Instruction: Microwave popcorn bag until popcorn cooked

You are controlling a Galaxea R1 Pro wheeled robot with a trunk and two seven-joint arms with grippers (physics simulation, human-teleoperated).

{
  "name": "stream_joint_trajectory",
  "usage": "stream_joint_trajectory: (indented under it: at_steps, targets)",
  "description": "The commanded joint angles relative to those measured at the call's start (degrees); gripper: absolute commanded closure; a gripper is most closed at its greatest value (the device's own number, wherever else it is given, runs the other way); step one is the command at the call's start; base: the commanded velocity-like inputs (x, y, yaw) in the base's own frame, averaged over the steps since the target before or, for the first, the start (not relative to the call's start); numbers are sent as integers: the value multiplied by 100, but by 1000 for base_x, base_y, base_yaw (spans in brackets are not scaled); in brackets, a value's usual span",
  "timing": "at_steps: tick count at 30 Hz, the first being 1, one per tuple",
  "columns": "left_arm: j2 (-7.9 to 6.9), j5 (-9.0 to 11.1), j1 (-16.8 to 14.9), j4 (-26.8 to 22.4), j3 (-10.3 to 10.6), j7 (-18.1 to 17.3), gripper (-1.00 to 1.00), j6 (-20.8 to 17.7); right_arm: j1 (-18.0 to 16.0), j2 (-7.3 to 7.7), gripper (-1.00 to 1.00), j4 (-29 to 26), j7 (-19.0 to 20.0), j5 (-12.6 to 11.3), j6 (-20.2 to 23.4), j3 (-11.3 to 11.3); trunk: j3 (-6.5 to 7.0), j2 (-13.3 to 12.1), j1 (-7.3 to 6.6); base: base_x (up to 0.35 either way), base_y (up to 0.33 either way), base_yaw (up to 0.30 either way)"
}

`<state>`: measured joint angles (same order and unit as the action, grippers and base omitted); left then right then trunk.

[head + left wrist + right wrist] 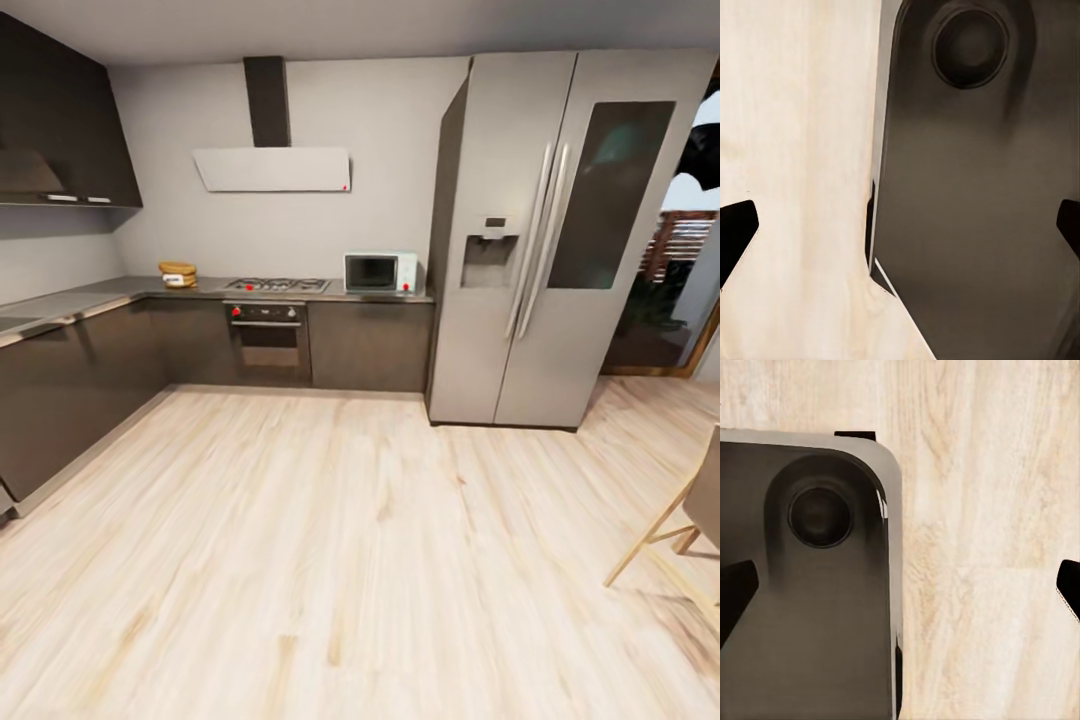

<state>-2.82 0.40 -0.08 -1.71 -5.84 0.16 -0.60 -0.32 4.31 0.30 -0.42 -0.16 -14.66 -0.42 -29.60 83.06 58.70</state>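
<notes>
Kitchen seen from across the floor (330,560): bag (178,274) on the countertop (190,288) left of the hob (276,285); microwave (380,271) right of the hob, door closed, beside the fridge (560,240). Wrist views — left gripper (900,229) and right gripper (900,585) each with fingers spread apart, empty, above the robot's dark base (810,585) and floor

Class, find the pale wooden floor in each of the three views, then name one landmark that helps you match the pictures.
Head view: the wooden floor covers the lower half, running from the cabinets toward the camera.
Left wrist view: it lies alongside a dark rounded panel with a round recess.
Right wrist view: it wraps around the corner of a similar panel.
Shared landmark: the pale plank grain appears in all three views, and the recessed dark panel links the two wrist views.
</notes>
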Motion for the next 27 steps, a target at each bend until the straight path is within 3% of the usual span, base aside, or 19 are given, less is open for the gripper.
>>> stream_joint_trajectory:
  at_steps: [1,27]
  targets:
    - [1,4,-1,-5,-40,1,-100,-5,-3,0,-100,5,-3,-1,-19,-3,-5,2,3,337,0,0]
    - [1,4,-1,4,-44,10,-100,-9,-3,0,-100,5,-2,-1,-19,-6,-5,2,3,337,0,0]
